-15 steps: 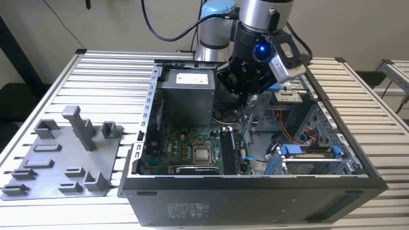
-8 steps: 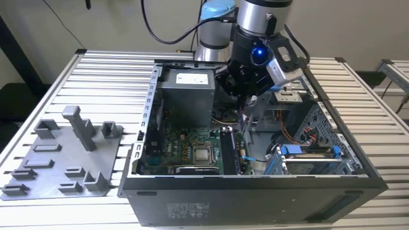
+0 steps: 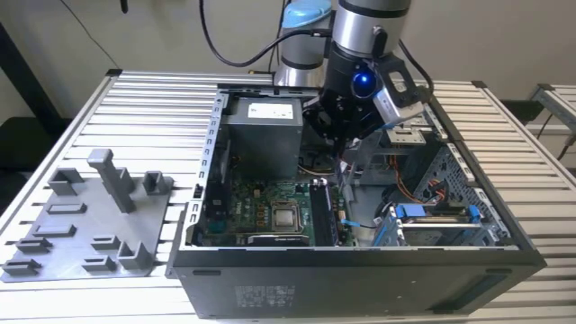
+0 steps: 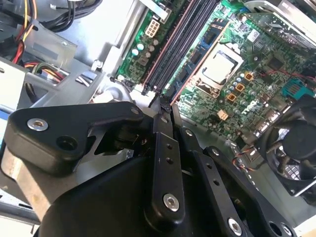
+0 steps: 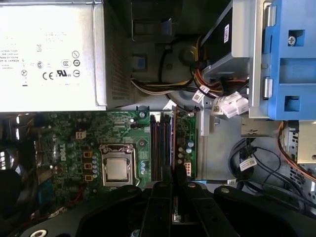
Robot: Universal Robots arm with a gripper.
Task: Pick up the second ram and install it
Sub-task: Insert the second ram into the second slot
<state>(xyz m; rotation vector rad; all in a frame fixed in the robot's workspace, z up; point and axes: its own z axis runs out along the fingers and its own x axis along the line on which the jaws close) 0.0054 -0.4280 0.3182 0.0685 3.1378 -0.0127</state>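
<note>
Where the arm (image 3: 360,27) reaches down into the open computer case (image 3: 360,273), the tool (image 3: 343,160) hangs in a tight pocket. The power supply (image 3: 261,128) stands just to the exterior view's left of it, while the drive cage (image 3: 423,216) with its blue brackets and a tangle of cables (image 3: 438,191) crowd the exterior view's right. The case walls rise on all sides, so the free room lies straight above. In the first wrist view the fingers (image 5: 160,207) are drawn together. Their tips are closed on the thin edge of the second ram (image 3: 322,212), which hangs from them in the air, not yet in the memory slots (image 5: 160,143). It is just to the exterior view's right of the processor (image 3: 286,217) on the motherboard (image 3: 243,196). The case rests on the slatted desk (image 3: 144,94), with bare slats toward the exterior view's left. Just beside the case wall on that side, the grey fixture (image 3: 81,233) lies flat on the desk, posts upright, well apart from the tool.
</note>
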